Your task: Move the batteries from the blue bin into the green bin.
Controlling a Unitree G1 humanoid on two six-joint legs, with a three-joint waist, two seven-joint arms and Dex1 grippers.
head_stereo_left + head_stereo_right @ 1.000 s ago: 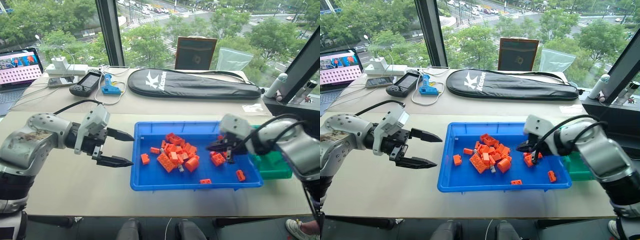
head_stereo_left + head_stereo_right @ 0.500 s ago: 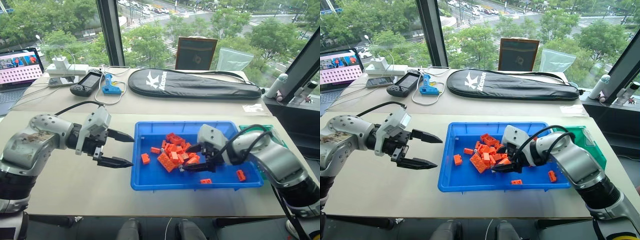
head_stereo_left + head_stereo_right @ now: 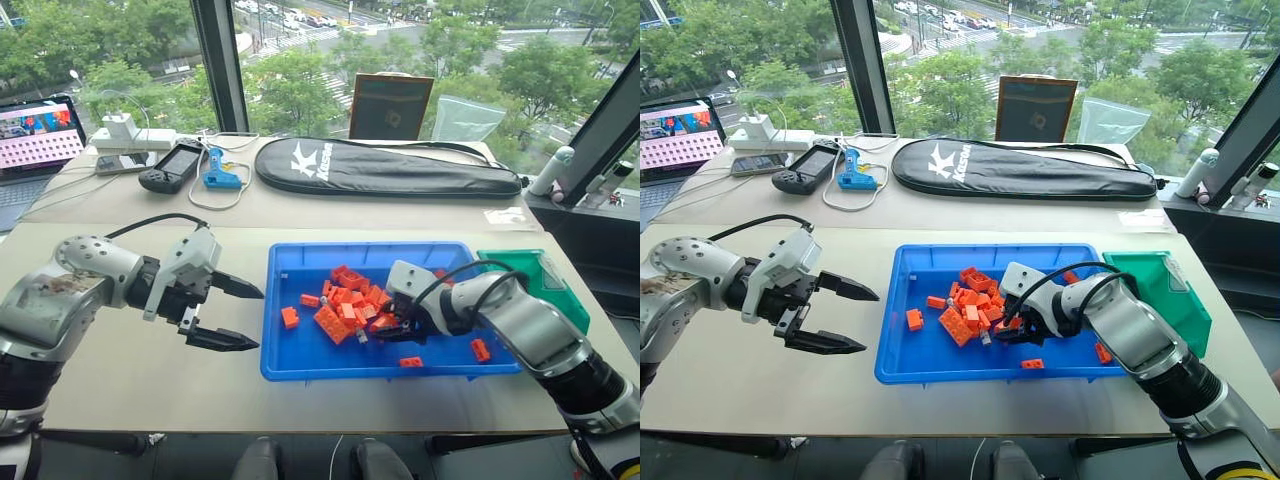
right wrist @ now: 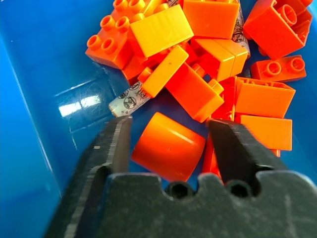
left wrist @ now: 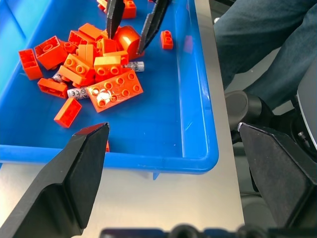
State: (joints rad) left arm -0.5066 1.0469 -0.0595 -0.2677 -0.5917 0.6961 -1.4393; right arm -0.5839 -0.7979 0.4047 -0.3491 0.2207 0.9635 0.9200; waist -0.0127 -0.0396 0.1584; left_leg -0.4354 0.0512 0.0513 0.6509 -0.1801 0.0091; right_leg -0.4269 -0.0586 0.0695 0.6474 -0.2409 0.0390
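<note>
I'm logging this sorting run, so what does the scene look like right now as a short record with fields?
blue bin: on the table, holds orange bricks and batteries
battery: lies half under the bricks
green bin: beside the blue bin's right end
right hand: down in the brick pile, fingers either side of a rounded orange brick
left hand: open over the table, left of the blue bin

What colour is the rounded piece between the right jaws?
Orange rounded piece, clearest in the right wrist view.
</note>
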